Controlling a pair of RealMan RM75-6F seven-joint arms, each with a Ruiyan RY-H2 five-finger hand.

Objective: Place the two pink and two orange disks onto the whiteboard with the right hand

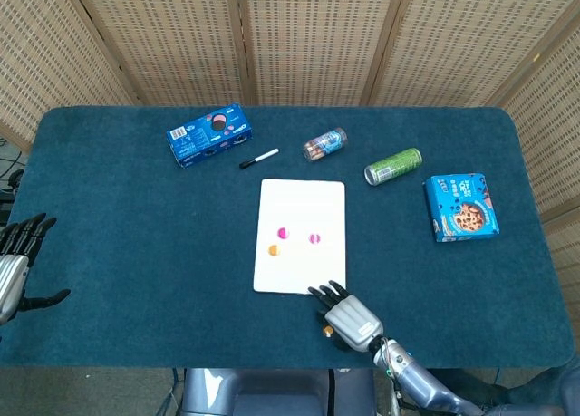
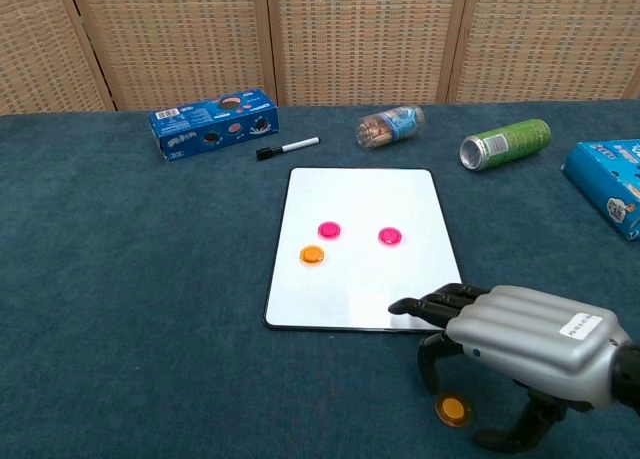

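whiteboard (image 2: 360,204) lies flat mid-table, long side running away from the robot. on it: two pink disks (image 2: 329,229) (image 2: 390,236) side by side, apart from each other, and one orange disk (image 2: 312,254) just nearer than the left pink one.

second orange disk (image 2: 452,410) is off the board, on the cloth just past the near right corner. in head view it shows only as a sliver (image 1: 327,329) at the hand's edge.

right hand (image 2: 525,334) arched over that loose disk, knuckles up, fingers (image 2: 432,303) spread forward with tips reaching the board's near edge, thumb down beside the disk. holds nothing; whether thumb touches the disk, cannot tell.

left hand (image 1: 16,257) at far left table edge, fingers apart, grasping nothing.

surface: table (image 1: 118,253) covered in dark teal cloth, rounded far corners.

far side of board: black marker (image 2: 287,147), blue cookie box (image 2: 214,123) left of it, clear jar (image 2: 390,126) lying on its side, green can (image 2: 505,142) on its side. second blue cookie box (image 1: 461,207) at right, well apart from the board.

room: woven cane screen panels (image 1: 299,35) in wood frames behind the table.
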